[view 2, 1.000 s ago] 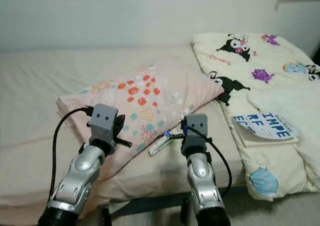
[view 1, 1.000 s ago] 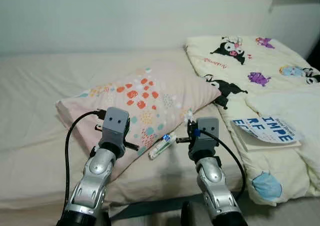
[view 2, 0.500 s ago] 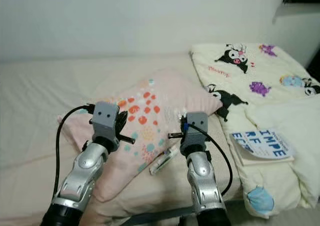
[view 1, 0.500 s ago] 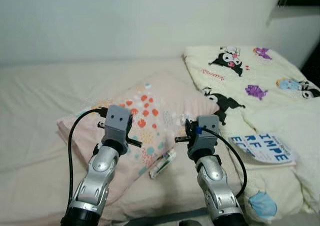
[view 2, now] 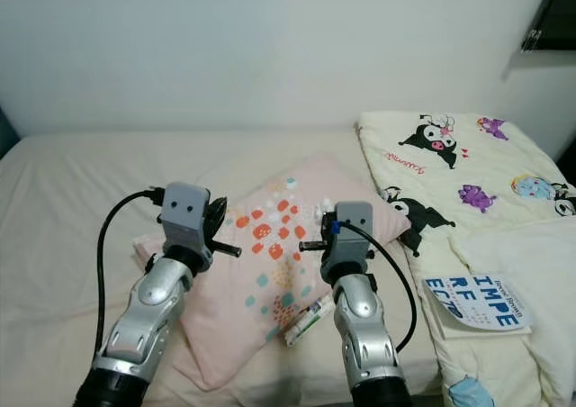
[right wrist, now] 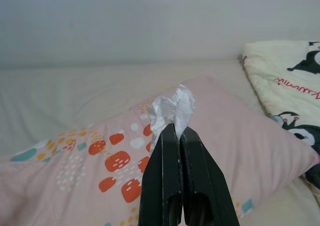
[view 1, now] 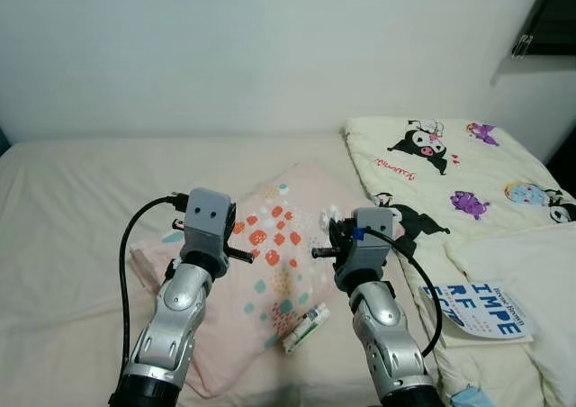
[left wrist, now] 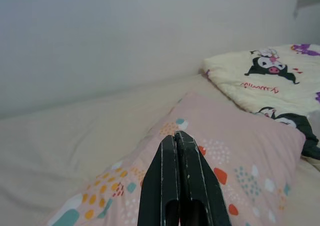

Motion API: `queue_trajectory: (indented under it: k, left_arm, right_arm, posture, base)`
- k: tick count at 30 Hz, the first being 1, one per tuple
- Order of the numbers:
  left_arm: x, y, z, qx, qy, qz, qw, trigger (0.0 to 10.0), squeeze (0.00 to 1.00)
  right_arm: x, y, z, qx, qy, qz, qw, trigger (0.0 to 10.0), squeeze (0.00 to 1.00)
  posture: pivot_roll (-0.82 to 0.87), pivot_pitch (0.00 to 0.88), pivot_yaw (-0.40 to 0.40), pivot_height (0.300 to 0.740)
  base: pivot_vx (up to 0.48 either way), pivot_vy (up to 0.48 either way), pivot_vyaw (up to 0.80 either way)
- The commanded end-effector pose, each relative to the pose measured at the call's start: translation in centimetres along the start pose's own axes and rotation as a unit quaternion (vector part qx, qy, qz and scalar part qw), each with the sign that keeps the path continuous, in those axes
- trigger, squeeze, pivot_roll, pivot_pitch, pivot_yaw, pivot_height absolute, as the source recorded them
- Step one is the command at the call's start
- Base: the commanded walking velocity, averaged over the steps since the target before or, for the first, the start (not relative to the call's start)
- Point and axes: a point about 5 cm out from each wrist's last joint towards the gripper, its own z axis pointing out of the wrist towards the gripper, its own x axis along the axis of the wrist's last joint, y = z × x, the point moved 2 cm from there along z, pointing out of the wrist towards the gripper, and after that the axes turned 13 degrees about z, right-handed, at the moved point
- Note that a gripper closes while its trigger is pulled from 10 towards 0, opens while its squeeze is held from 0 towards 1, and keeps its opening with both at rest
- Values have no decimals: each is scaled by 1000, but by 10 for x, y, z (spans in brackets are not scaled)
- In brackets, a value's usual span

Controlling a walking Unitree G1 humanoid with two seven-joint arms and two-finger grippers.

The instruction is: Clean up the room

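camera has tilted up since a second ago: more wall in frame, bed and pillow sit lower, and both arms have come up higher over the pillow. the toothpaste tube has not moved on the bed.

right gripper [right wrist: 175, 128] is raised above the pink spotted pillow [view 1: 279, 281], fingers [right wrist: 162, 181] pressed together and pinching a crumpled white tissue [right wrist: 173, 108] that sticks out past the tips. in the head view the tissue [view 1: 329, 216] peeks out just behind the right wrist camera block.

left gripper [left wrist: 176, 138] hovers over the pillow [left wrist: 235, 156] too, fingers clenched flat against each other with nothing between them.

toothpaste tube [view 1: 306, 327] lies on the beige sheet [view 1: 72, 209] just beside the pillow's near edge, between the two forearms. cartoon-print blanket [view 1: 450, 168] is folded on the right side of the bed, a white pillow [view 1: 526, 276] on it, and a book [view 1: 477, 310] with big blue letters lies on the blanket by that pillow. a blue face mask [view 2: 470, 393] sits at the blanket's near edge.
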Motion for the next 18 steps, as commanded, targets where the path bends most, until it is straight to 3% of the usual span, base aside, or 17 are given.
queue_trajectory:
  k: [1, 13, 18]
  left_arm:
    - [-8, 4, -3, -2, -13, -6, 1000, 10000, 0]
    - [-10, 3, -4, 0, -15, -8, 1000, 10000, 0]
    - [-10, 3, -3, 0, -14, -9, 1000, 10000, 0]
  right_arm:
    - [-2, 1, -2, 2, -7, -8, 1000, 10000, 0]
    - [-2, -1, -2, 5, -10, -11, 1000, 10000, 0]
    - [-2, 2, -1, -9, -4, -39, 999, 10000, 0]
  posture:
    - [24, 0, -94, 692]
    - [29, 0, -96, 737]
    - [29, 0, -96, 740]
  base:
    - [0, 0, 0]
    - [0, 0, 0]
    - [0, 0, 0]
